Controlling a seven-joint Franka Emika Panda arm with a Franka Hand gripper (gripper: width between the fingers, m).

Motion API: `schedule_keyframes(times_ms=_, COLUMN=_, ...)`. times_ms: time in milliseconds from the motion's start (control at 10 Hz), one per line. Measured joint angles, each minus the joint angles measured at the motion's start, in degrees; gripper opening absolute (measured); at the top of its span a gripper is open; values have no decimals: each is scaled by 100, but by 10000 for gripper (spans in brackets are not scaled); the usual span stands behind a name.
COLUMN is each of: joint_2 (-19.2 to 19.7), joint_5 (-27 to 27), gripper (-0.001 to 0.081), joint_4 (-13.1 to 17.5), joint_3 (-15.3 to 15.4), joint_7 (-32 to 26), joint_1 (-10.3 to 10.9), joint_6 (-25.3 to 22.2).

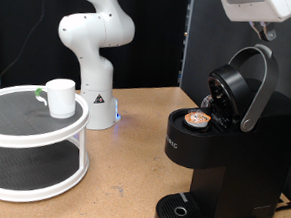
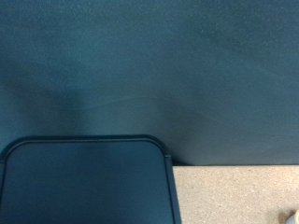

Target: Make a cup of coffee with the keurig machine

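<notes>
1 cup (image 1: pixel 60 97) on the white two-tier stand (image 1: pixel 14 120), left | 1 keurig machine (image 1: pixel 217 154) right, lid up, 1 pod (image 1: pixel 198 120) inside | gripper (image 1: pixel 259 9) up top right, jaws: can't tell

The keurig machine (image 1: pixel 215 144) stands lid-up with a pod (image 1: pixel 198 119) inside; the cup (image 1: pixel 59 97) sits on a rack (image 1: pixel 33 146).

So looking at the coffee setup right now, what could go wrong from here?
1. The keurig machine has its lid raised with a pod in the chamber, and its drip tray holds nothing, so brewing now would likely spill.
2. The cup sits on the top tier of a round white stand, far from the machine, near the edge; a nudge might tip it.
3. The claw is visible above the machine.
</notes>
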Motion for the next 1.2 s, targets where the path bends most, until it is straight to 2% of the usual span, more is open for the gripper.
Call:
schedule_keyframes(times_ms=100, joint_2=25, joint_5=-35, gripper=70, joint_4=0, joint_3=51, joint_7=91, joint_1=-1, joint_6=29)
schedule_keyframes(times_ms=200, joint_2=67, joint_5=-63, gripper=12, joint_4=4, joint_3=93, joint_7=160, joint_1=-1, joint_6=76)
schedule_keyframes(times_ms=700, joint_2=318, joint_5=-130, gripper=7, joint_4=41, joint_3=149, joint_7=258, joint_1=-4, joint_6=248)
schedule_keyframes(times_ms=900, joint_2=284, joint_5=42, gripper=7, joint_4=44, joint_3=64, joint_7=-55, joint_1=-7, joint_6=68)
schedule_keyframes(times_ms=1200, joint_2=42, joint_5=137, gripper=7, joint_4=-77, joint_3=-249, joint_7=-762, joint_1=-70, joint_6=-504)
